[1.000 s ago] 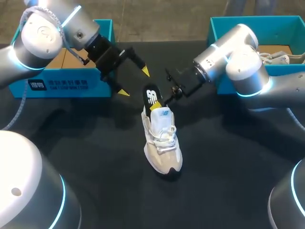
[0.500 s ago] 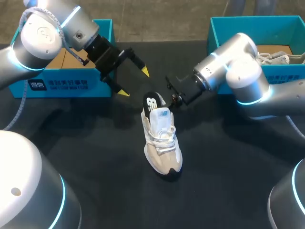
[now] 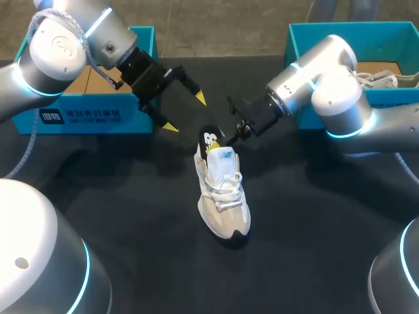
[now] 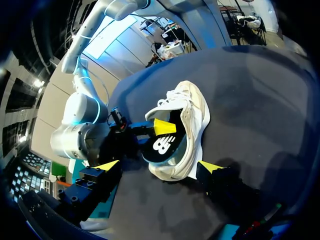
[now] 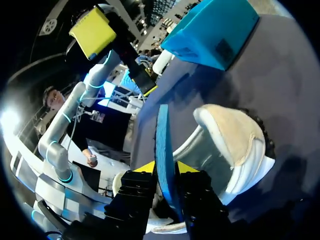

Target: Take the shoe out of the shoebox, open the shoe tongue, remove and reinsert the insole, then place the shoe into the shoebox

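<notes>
While the right gripper (image 5: 165,167) pinches the black insole (image 5: 162,135) edge-on between both yellow tips, the insole stands half out of the cream sneaker (image 3: 222,196), heel end just under the fingers. Sneaker upright on black table (image 3: 131,216), toe away from that gripper. Left gripper (image 3: 184,112) spread wide, holding nothing, near the heel; blue shoebox (image 3: 85,118) just behind it.

Counter (image 3: 294,229): dark, matte, plain surface.

Shoe (image 3: 224,203) near middle, upright on sole, toe toward near edge, heel toward far edge. Cream upper, white laces, black sole.

Left shoebox (image 3: 78,118) at far left corner, blue, printed front wall facing in.

Right shoebox (image 3: 386,27) at far right corner, same blue.

Both boxes well apart from shoe.
</notes>
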Robot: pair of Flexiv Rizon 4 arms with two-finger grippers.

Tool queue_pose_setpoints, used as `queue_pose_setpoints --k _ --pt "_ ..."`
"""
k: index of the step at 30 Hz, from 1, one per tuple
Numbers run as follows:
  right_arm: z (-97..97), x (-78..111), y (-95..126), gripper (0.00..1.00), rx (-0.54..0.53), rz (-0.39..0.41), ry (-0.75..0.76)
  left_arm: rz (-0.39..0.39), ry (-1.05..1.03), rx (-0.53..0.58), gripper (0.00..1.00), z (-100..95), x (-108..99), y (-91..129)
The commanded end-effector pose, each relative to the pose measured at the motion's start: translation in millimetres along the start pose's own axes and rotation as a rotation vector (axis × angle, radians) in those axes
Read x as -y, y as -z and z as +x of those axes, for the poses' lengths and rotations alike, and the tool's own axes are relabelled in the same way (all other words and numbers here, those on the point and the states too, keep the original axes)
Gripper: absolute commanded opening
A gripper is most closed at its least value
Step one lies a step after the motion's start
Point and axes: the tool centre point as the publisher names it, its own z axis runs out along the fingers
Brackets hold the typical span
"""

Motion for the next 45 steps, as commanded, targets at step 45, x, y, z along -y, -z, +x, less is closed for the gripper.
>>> queue_pose_setpoints --k 45 --pt "-7.4 -12.8 7.9 0.26 0.010 0.040 0.008 -0.049 0.010 -0.050 1.00 5.4 0.0 -5.9"
